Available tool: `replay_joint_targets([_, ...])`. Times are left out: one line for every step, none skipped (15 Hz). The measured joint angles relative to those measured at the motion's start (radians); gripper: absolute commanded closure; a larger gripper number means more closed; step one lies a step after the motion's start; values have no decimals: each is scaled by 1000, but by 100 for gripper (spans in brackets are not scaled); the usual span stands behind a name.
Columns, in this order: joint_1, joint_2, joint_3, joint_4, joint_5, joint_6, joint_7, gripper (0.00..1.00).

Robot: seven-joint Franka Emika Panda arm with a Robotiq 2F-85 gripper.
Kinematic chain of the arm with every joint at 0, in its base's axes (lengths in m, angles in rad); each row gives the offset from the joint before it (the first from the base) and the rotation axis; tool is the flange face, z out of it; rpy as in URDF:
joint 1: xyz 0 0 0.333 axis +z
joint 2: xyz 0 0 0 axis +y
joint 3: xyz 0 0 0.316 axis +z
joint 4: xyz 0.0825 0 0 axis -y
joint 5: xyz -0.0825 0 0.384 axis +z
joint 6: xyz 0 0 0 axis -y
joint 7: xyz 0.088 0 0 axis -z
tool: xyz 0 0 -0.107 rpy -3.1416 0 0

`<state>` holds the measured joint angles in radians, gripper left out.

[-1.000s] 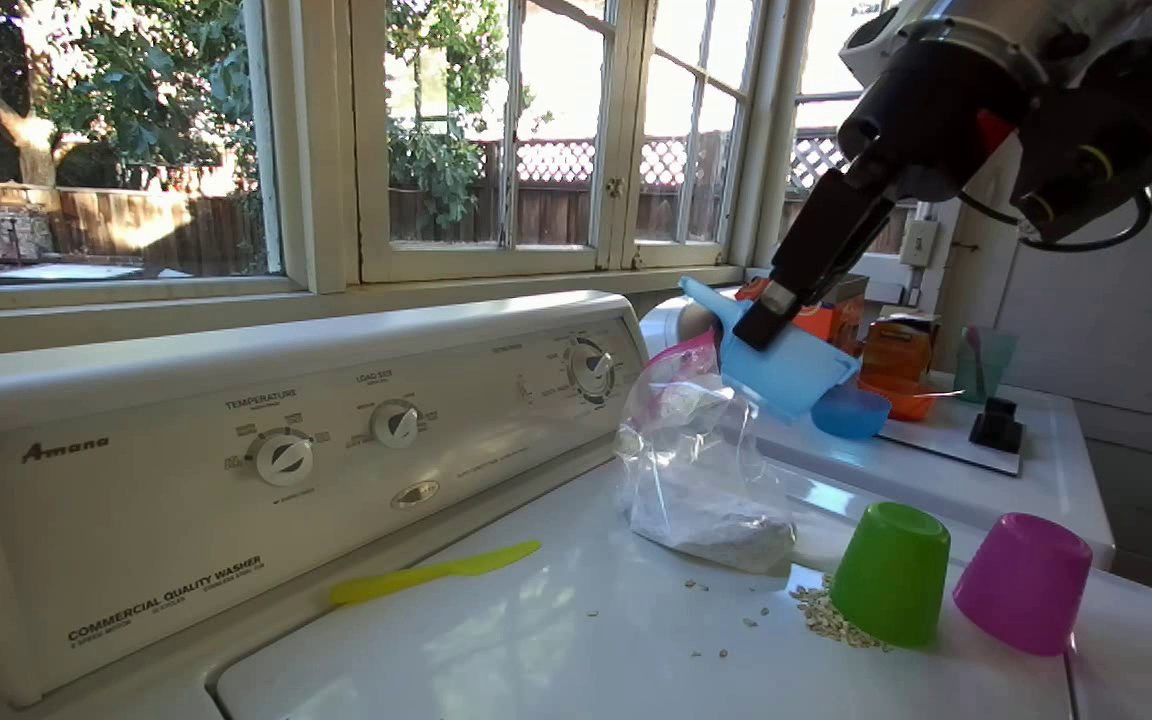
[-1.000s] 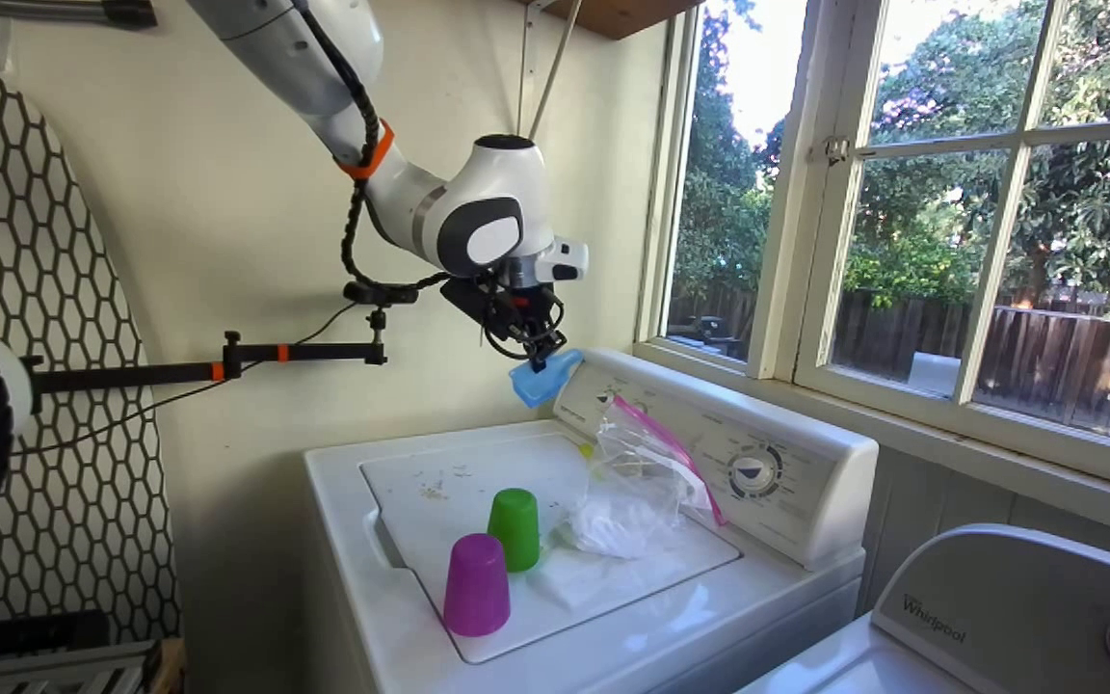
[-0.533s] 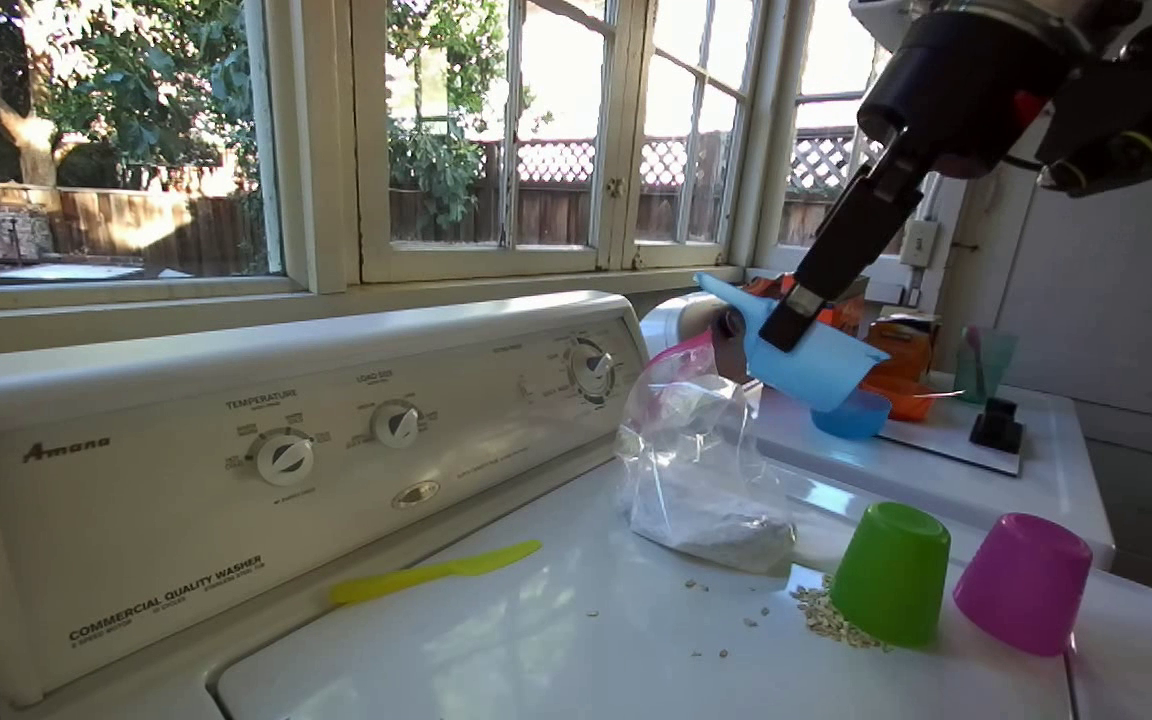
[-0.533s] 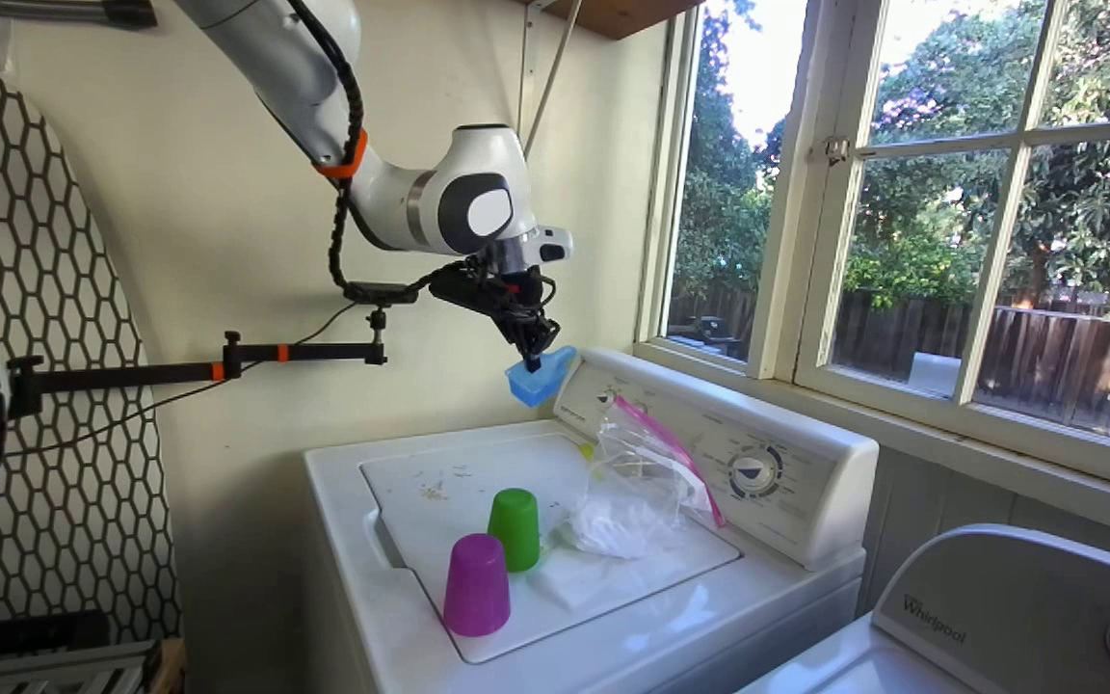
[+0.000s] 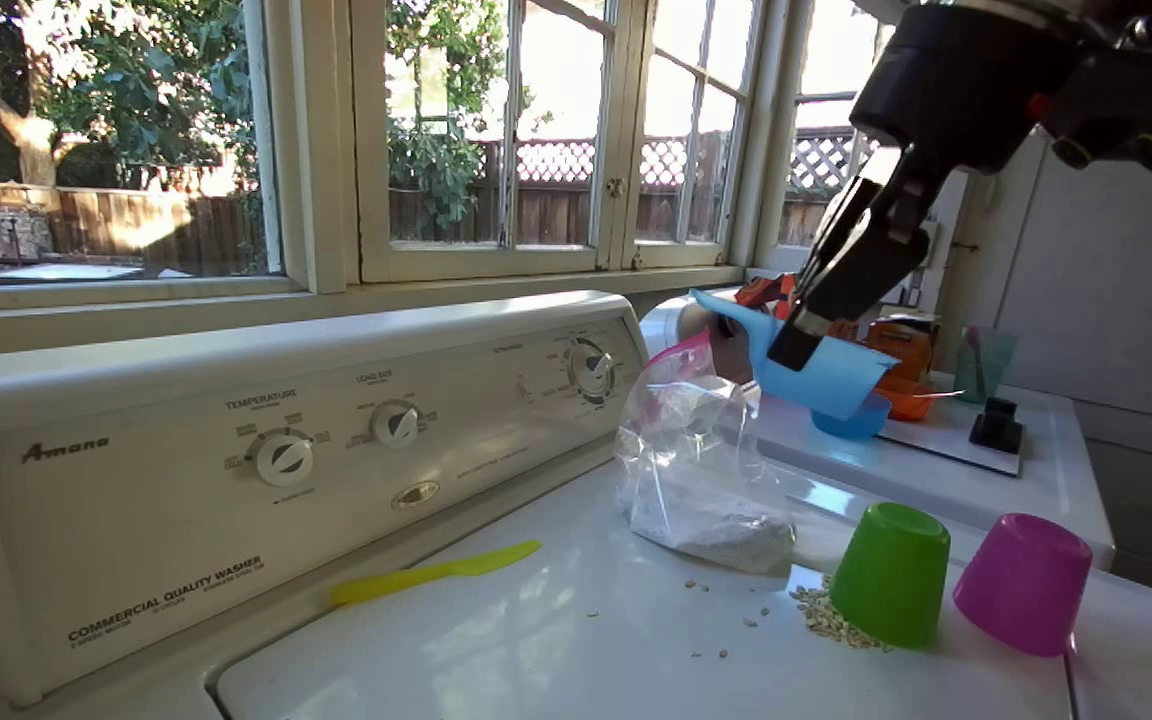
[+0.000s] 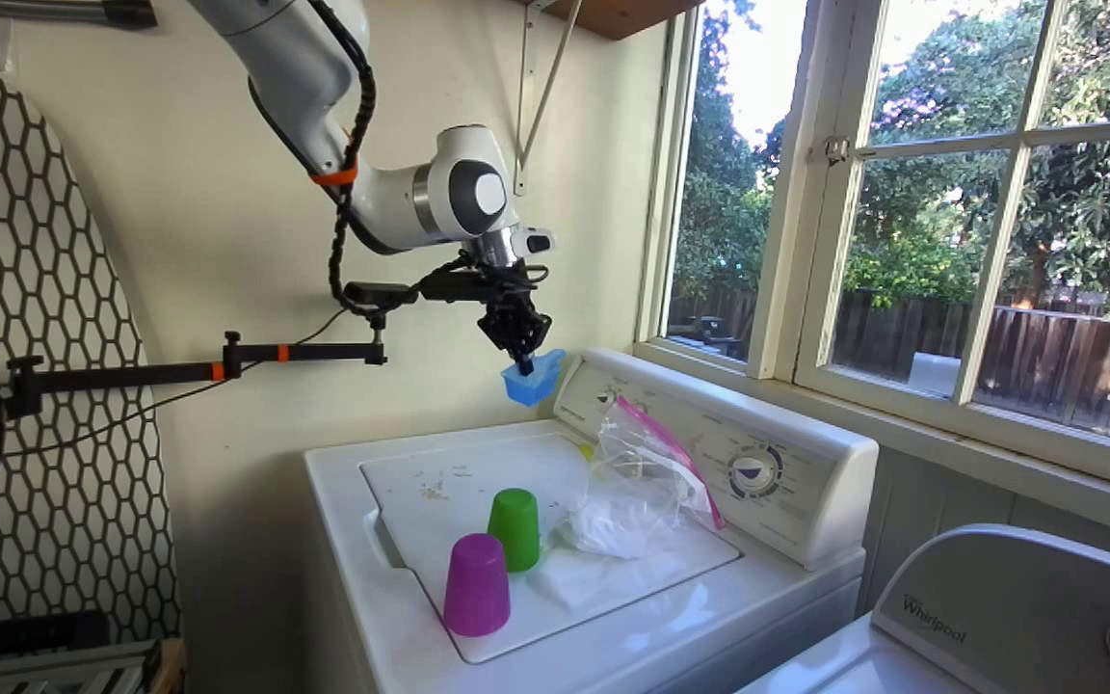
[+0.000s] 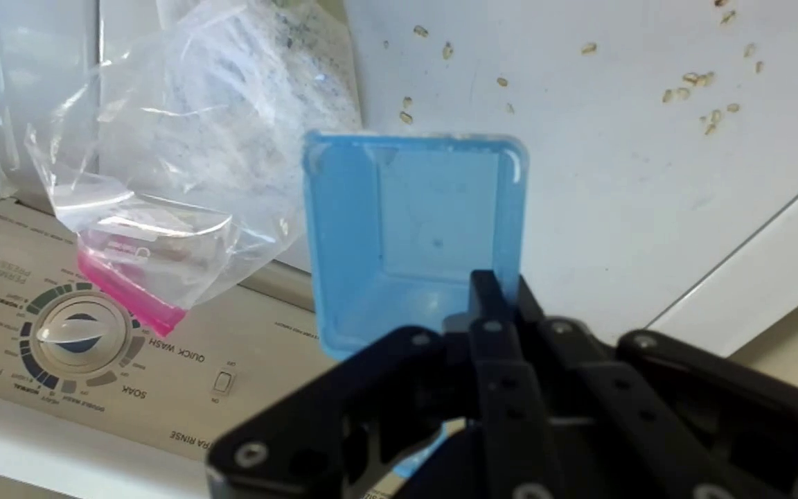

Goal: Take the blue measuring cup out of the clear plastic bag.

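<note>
Light-blue translucent plastic measuring cup (image 7: 416,235): pinched by one side wall in tight jaws of black two-fingered gripper (image 7: 506,291), now edging away from pink-rimmed clear plastic bag (image 7: 198,180) at its ten o'clock in wrist view; looks wholly out, likely completing the task

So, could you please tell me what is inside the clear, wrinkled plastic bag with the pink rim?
The clear, wrinkled plastic bag holds a white, powdery-looking filling at its bottom, blue-flecked in the wrist view. Anything buried within that filling cannot be seen.
</note>
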<state>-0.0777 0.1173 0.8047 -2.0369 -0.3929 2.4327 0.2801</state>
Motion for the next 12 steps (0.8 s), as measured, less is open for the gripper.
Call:
replay_joint_targets([63,15,-55,16,-11,-11,-1,99])
replay_joint_targets([123,32,-105,32,-21,-22,-2,99])
replay_joint_targets([181,52,-152,51,-29,-33,-3,99])
replay_joint_targets([235,72,-195,71,-33,-42,-7,99])
replay_joint_targets([284,91,-236,90,-36,-47,-9,99])
replay_joint_targets([331,112,-274,111,-38,-51,-12,99])
replay_joint_targets([373,133,-309,131,-38,-55,-18,99])
replay_joint_targets([410,153,-341,151,-38,-61,-25,99])
replay_joint_targets([442,174,-368,170,-38,-68,-29,99])
replay_joint_targets([471,194,-393,190,-38,-78,-32,99])
replay_joint_targets([494,213,-413,208,-38,-87,-33,99])
replay_joint_targets([516,232,-432,227,-38,-98,-33,99])
